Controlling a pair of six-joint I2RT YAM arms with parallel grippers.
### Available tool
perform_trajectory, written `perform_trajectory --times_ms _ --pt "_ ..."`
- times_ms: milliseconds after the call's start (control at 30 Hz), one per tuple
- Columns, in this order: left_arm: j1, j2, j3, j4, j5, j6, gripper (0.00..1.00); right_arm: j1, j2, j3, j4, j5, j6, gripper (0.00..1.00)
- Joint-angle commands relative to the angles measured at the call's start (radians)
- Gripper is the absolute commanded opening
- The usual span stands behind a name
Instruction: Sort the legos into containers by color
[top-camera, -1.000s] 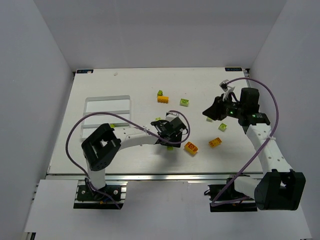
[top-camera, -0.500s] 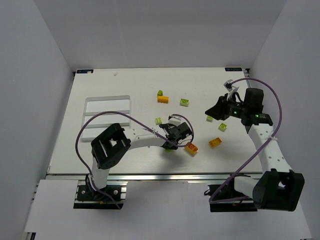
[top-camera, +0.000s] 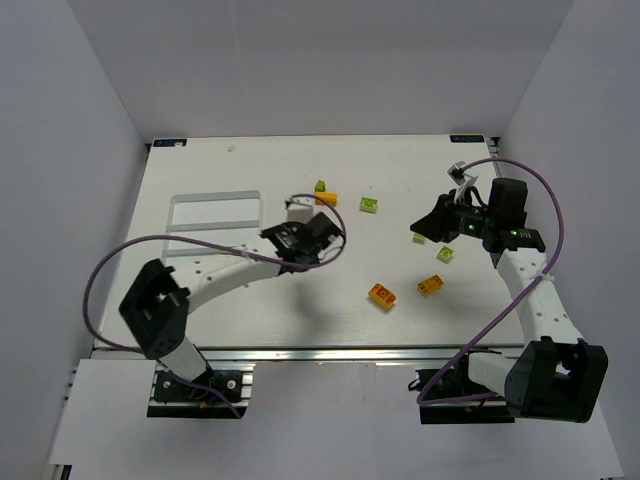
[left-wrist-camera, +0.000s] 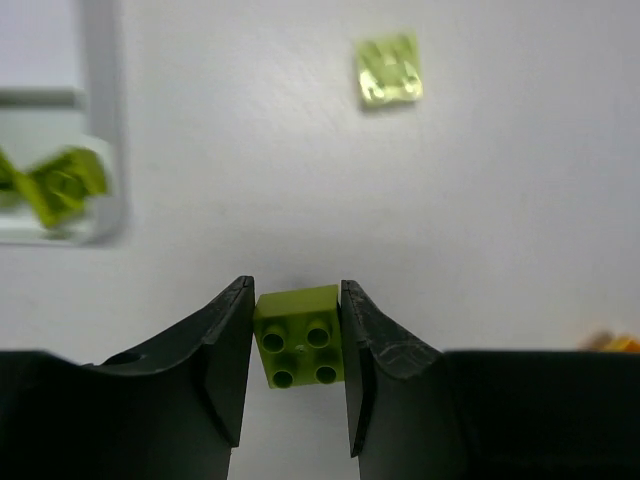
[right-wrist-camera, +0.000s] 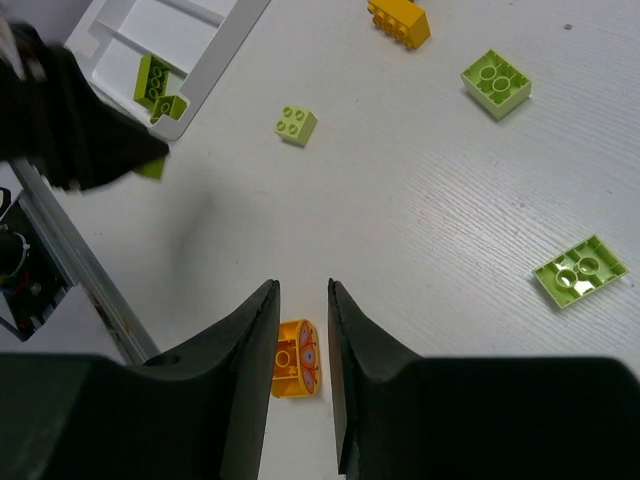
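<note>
Swinging away from the middle of the table (top-camera: 250, 160) since the earlier frames, the left gripper (left-wrist-camera: 295, 296) is now hanging near the tray. Its fingers are pressing two side faces of a green brick (left-wrist-camera: 300, 340). This one is square, so it is giving no long axis to mind, and its studs are facing the wrist camera. Outward from the fingers, the tray (left-wrist-camera: 98, 120) is lying to the left and a little ahead. Its corner is near but not under the held piece, and green pieces (left-wrist-camera: 55, 185) are already sitting in that compartment. I am judging that the coming move is asking for a further shift leftward before release. The right gripper (right-wrist-camera: 300, 290) is waiting well apart, its fingers standing narrow with nothing between them. An orange brick (right-wrist-camera: 297, 372) is lying on the table beyond them. So the left arm is being the nearer one to the tray.
</note>
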Motion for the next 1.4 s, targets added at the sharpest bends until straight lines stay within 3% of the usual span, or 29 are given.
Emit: perform_trajectory --times_ms 0,133,433,533,700,967,1100,1133,1167,1200,1267,1333,1367 --pt "0.114 -0.152 -0.038 -0.038 -0.120 0.033 0.00 -0.002 -0.003 -0.008 0.020 -0.031 -0.004 0.32" --pt "0.272 -0.191 -0.088 -0.041 -0.124 0.098 0.00 -0.002 -0.009 -0.008 0.020 -0.036 -0.003 0.32" --pt "0.450 -0.140 -0.125 0.006 -0.117 0.173 0.02 -0.004 -0.015 -0.011 0.018 -0.040 -0.004 0.32" --pt "0.473 -0.111 -0.122 0.018 -0.106 0.185 0.12 -0.004 -0.016 -0.011 0.017 -0.043 -0.006 0.33" --pt "0.504 -0.077 -0.124 0.031 -0.074 0.205 0.52 -0.002 -0.013 -0.007 0.015 -0.048 -0.013 0.36" --pt "0.513 -0.068 -0.078 0.022 -0.040 0.231 0.76 -0.002 -0.015 -0.002 0.002 -0.057 -0.023 0.37" --pt "0.490 -0.125 -0.059 0.124 0.079 0.291 0.73 0.001 -0.016 -0.002 -0.009 -0.079 -0.056 0.39" --pt "0.490 -0.166 -0.067 0.171 0.136 0.311 0.61 0.004 -0.018 -0.004 -0.012 -0.082 -0.072 0.39" --pt "0.490 -0.181 -0.087 0.227 0.281 0.346 0.53 0.005 -0.016 -0.004 -0.012 -0.082 -0.079 0.39" --pt "0.490 -0.189 -0.093 0.324 0.350 0.355 0.40 0.008 -0.016 -0.004 -0.014 -0.080 -0.086 0.38" --pt "0.490 -0.162 -0.078 0.389 0.443 0.354 0.25 0.015 -0.016 0.001 -0.021 -0.063 -0.101 0.34" --pt "0.490 -0.101 0.006 0.430 0.543 0.348 0.26 0.019 -0.019 0.002 -0.024 -0.047 -0.106 0.30" --pt "0.481 -0.020 0.043 0.434 0.564 0.348 0.31 0.018 -0.024 0.001 -0.024 -0.042 -0.106 0.30"
